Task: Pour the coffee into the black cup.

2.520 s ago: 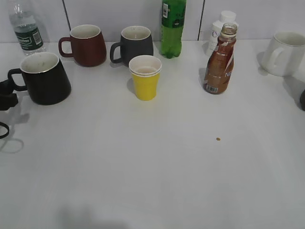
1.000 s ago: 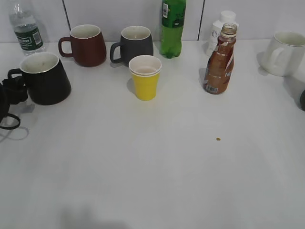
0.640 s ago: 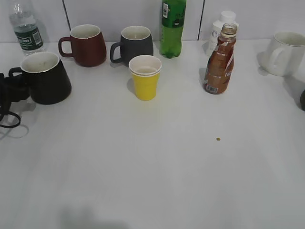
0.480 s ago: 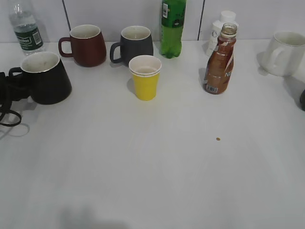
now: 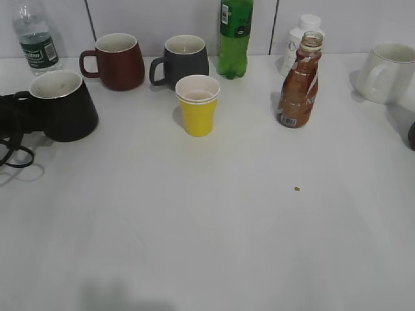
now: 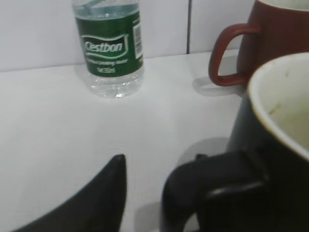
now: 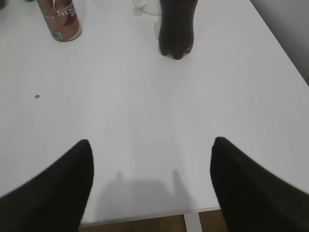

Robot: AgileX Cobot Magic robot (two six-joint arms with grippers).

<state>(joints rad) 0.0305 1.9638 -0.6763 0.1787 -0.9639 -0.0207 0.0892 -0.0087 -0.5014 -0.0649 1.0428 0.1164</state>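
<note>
The pouring has not started yet. The coffee [image 5: 299, 81] is in its little bottle, standing straight up at the far right of the table [image 5: 214, 220], and it looks almost full. Nothing is touching it. Its top looks open, with no cap on it. The black cup [image 5: 63, 105] sits at the far left of the table, well apart from the coffee. The inside of the cup looks white with a few small marks, and I see no brown drink in it. The left gripper [image 5: 14, 123] is right at the cup's handle on the left side. In the left wrist view one finger [image 6: 91, 203] shows beside the handle, but the other finger is hidden, so I cannot tell if it is squeezing the handle or not. The right gripper [image 7: 149, 181] is spread wide open and holds nothing. It hangs over the bare near right part of the table, far from the coffee. My guess is that one arm gets the cup first. Then the coffee must still be picked up, brought to the cup and tipped in.
</note>
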